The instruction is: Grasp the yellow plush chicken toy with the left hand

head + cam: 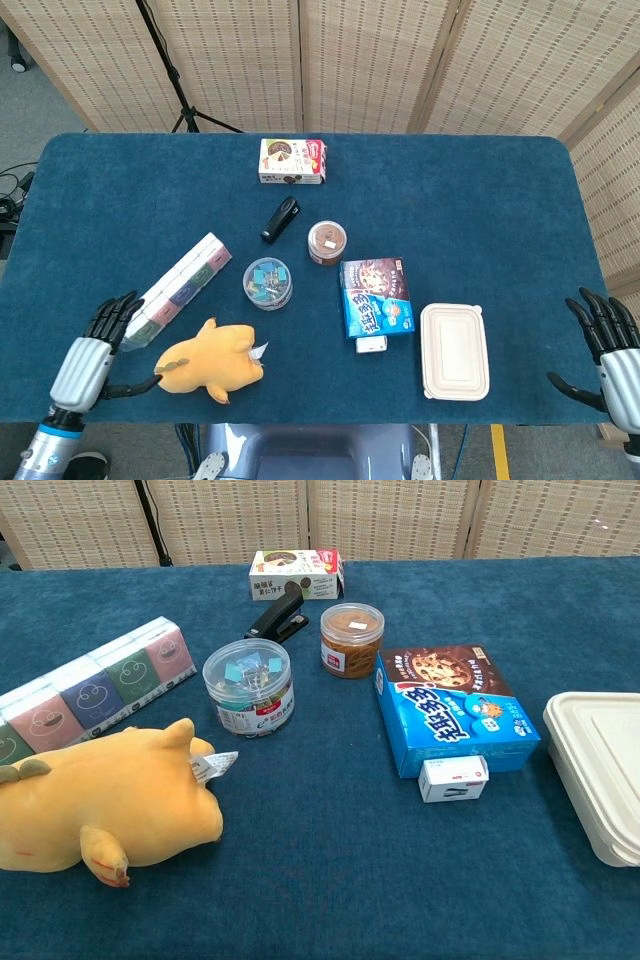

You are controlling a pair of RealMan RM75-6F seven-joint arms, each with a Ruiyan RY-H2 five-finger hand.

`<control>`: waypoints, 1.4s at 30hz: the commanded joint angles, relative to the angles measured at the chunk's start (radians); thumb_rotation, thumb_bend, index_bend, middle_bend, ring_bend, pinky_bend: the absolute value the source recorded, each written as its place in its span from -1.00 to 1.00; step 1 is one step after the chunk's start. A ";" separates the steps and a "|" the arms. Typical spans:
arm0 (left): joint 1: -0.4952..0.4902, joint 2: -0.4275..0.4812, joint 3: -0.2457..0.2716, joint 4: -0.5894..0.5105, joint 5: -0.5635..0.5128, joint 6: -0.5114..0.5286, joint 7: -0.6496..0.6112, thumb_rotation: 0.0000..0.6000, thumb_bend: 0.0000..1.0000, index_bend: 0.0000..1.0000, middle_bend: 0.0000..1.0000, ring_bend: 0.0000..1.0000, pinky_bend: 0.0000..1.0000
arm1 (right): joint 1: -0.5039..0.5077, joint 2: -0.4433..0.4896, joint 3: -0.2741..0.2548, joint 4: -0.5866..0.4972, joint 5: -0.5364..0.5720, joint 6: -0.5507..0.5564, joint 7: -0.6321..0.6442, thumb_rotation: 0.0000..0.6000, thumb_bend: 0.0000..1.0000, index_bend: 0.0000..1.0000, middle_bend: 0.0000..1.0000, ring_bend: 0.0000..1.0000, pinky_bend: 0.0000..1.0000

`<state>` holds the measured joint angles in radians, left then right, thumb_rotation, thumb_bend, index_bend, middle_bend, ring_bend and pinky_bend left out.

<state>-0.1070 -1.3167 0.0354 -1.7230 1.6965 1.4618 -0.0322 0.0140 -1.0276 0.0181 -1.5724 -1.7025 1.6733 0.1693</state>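
1. The yellow plush chicken toy (210, 360) lies on its side near the front-left of the blue cloth-covered table (480, 200), a white tag at its 3 o'clock end.
2. The left hand (95, 350) sits at the toy's 9 o'clock, fingers spread wide, holding nothing; its thumb tip is just beside the plush.
3. The right hand (610, 345) is at the table's right edge, fingers apart, empty.
4. A row of pastel tissue packs (172, 290) lies at the toy's 11 o'clock.

Chicken toy (210, 361) before tissue packs (172, 290)
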 commanded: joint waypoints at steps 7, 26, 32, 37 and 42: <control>-0.052 -0.286 -0.044 0.048 -0.116 -0.111 0.183 -0.64 -1.00 -1.00 -1.00 -1.00 -1.00 | 0.002 0.008 0.000 0.005 0.004 -0.003 0.027 1.00 -1.00 -1.00 -1.00 -1.00 -1.00; -0.121 -0.428 -0.059 0.206 -0.160 -0.180 0.195 -0.64 -1.00 -1.00 -1.00 -1.00 -1.00 | -0.003 0.023 0.004 0.008 0.012 0.011 0.068 1.00 -1.00 -1.00 -1.00 -1.00 -1.00; -0.156 -0.469 -0.074 0.240 -0.177 -0.217 0.206 -0.64 -1.00 -1.00 -1.00 -1.00 -1.00 | -0.002 0.017 0.000 0.006 0.004 0.005 0.049 1.00 -1.00 -1.00 -1.00 -1.00 -1.00; -0.192 -0.494 -0.080 0.271 -0.167 -0.241 0.198 -0.64 -1.00 -1.00 -1.00 -1.00 -1.00 | 0.001 0.008 -0.006 0.001 -0.004 -0.007 0.021 1.00 -1.00 -1.00 -1.00 -1.00 -1.00; -0.217 -0.500 -0.076 0.274 -0.151 -0.248 0.191 -0.64 -1.00 -1.00 -1.00 -1.00 -1.00 | 0.003 0.001 -0.007 0.000 -0.005 -0.012 0.003 1.00 -1.00 -1.00 -1.00 -1.00 -1.00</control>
<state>-0.3192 -1.8151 -0.0418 -1.4495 1.5410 1.2128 0.1586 0.0165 -1.0256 0.0114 -1.5727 -1.7073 1.6623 0.1735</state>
